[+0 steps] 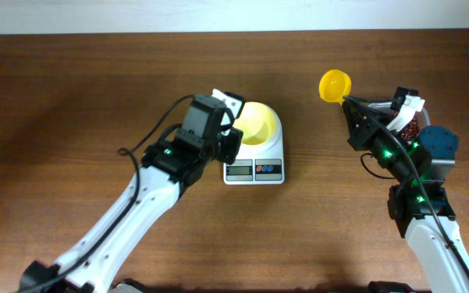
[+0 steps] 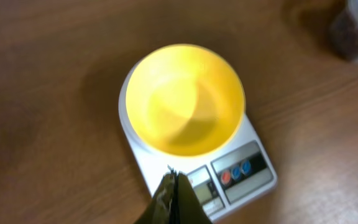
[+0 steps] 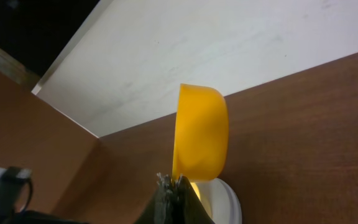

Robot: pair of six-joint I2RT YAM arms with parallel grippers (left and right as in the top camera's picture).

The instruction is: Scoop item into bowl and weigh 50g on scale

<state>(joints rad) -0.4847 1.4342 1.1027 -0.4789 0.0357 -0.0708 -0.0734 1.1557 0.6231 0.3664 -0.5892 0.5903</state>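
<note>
A brown wooden table (image 1: pixel 72 98) runs up to a white wall (image 3: pixel 229 43) at 12 o'clock. At its middle stands one white scale (image 1: pixel 255 169), long axis from 12 to 6, display and buttons facing 6 o'clock. One pale yellow bowl (image 1: pixel 259 122) sits upright on its platform, mouth up. The left gripper (image 2: pixel 173 186) hangs over the scale's left edge, its fingers pressed together on nothing. The right gripper (image 3: pixel 171 186) pinches the handle of one bright yellow scoop (image 1: pixel 335 84), whose cup points toward 10 o'clock, close to the table's far edge. We see the beans (image 1: pixel 407 128), too many to count, in one clear tub (image 2: pixel 356 31) at 3 o'clock, partly hidden under the right arm. Wide bare wood lies at 9 o'clock of the scale, with a narrower strip at 6.
</note>
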